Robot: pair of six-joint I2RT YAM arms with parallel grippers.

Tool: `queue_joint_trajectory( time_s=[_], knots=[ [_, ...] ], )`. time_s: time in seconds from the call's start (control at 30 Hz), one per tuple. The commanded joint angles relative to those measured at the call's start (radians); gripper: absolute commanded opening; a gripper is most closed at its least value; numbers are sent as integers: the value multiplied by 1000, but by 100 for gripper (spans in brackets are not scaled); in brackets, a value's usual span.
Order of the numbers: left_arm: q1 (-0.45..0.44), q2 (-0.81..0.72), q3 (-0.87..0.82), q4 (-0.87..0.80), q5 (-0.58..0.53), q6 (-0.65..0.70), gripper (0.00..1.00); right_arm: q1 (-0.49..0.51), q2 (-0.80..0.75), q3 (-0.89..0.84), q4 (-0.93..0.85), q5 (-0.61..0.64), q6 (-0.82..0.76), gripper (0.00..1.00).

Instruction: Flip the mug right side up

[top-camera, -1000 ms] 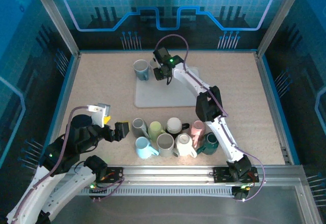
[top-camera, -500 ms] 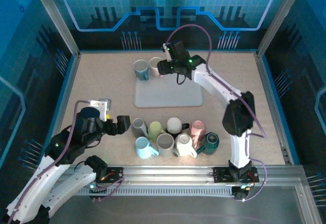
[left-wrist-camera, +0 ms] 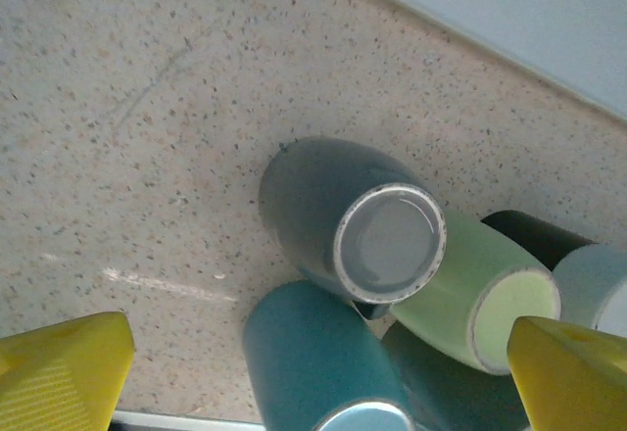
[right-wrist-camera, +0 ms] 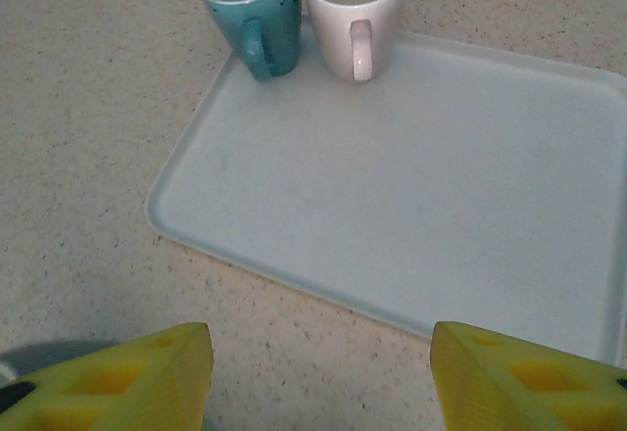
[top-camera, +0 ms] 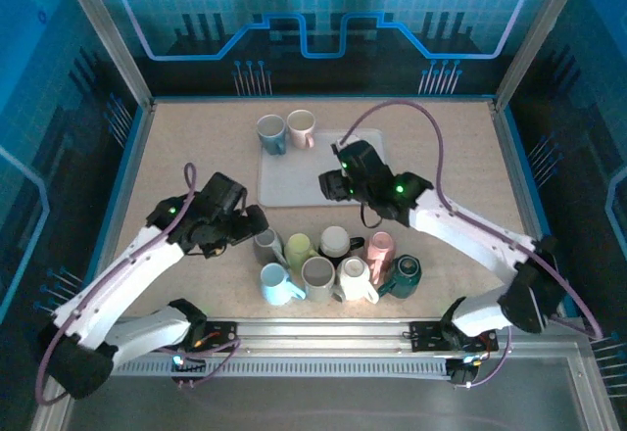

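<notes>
Right hand, spread and empty, left the pale pink mug upright. Left hand, spread wide, came over the upside-down grey mug.

In the left wrist view, the teal mug ran off the bottom edge, the tray was cut at upper right, and the green mug mostly hid a dark mug.

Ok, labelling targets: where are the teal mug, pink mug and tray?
teal mug [right-wrist-camera: 281, 22], right wrist view, outer wall
pink mug [right-wrist-camera: 329, 18], right wrist view, outer wall
tray [right-wrist-camera: 411, 206], right wrist view, bare floor
</notes>
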Motion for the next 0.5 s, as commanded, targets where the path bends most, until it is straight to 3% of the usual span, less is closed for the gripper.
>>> queue_joint_trajectory(
  time_s=[0.0, 0.3, 0.47],
  knots=[
    [-4, 78, 43, 13, 26, -48, 99, 32, -120, -89, 22, 76, 28, 62],
    [-4, 348, 144, 37, 38, -27, 99, 43, -345, -235, -39, 118, 30, 62],
    [-3, 438, 142, 71, 76, -36, 99, 42, -389, -258, -63, 137, 22, 62]
  ],
)
